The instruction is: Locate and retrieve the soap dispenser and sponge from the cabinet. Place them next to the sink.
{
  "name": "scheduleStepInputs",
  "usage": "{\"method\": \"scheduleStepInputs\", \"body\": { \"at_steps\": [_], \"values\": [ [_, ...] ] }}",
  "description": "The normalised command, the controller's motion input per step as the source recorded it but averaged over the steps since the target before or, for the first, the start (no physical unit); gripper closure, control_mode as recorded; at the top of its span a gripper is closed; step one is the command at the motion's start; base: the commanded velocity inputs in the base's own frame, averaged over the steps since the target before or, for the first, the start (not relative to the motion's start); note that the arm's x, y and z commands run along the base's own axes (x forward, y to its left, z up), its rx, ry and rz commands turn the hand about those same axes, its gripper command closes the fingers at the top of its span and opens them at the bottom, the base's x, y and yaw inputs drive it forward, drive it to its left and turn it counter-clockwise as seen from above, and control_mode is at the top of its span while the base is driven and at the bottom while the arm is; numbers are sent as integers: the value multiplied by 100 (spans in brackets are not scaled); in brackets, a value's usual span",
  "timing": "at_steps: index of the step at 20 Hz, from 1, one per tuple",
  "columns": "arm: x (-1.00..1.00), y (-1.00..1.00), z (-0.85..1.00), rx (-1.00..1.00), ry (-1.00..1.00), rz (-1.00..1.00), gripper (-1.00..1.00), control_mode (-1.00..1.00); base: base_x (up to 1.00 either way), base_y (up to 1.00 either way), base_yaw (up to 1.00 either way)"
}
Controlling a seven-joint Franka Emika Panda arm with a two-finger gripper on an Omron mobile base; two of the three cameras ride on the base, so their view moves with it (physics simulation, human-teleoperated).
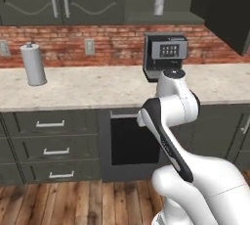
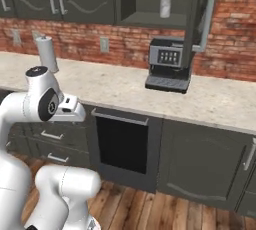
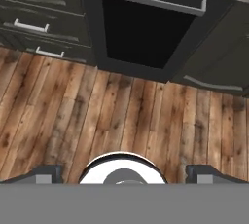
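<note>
Tool (image 3: 124,174) points down at the wood floor (image 3: 121,116), jaws spread as wide as they go, nothing between them; the two dark fingertips (image 3: 46,173) and a white round part of the robot show at the bottom of the hand view. That view also takes in the dark oven-like opening with its silver bar handle (image 3: 151,1) and the lower drawers (image 3: 34,21) to one side. Plenty of bare floor around the tool.

Base views give what the hand view lacks. The soap dispenser (image 2: 165,3) stands upright on the shelf of the open cabinet (image 2: 150,20), directly above the coffee machine (image 2: 170,66). Right base view shows the cabinet door (image 2: 205,14) swung out, its edge toward the camera; left base view shows the same door as a dark slab at upper right, cut off by the frame. Paper towel roll (image 1: 33,64) stands on the counter (image 1: 97,89), well apart from the machine, with open counter between.

Arm elbow (image 1: 168,116) blocks part of the coffee machine's base in the left base view.
</note>
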Motion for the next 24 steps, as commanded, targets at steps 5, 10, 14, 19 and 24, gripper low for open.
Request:
{"method": "scheduleStepInputs", "body": {
  "at_steps": [5, 10, 14, 19, 24],
  "values": [
    [0, 0, 0, 0, 0, 0, -100, 100, 61, 43, -28],
    [0, 0, 0, 0, 0, 0, -100, 100, 64, 38, -23],
    [0, 0, 0, 0, 0, 0, -100, 100, 50, -8, -20],
    [0, 0, 0, 0, 0, 0, -100, 100, 39, -47, -16],
    [0, 0, 0, 0, 0, 0, -100, 100, 16, -18, -6]
  ]
}}
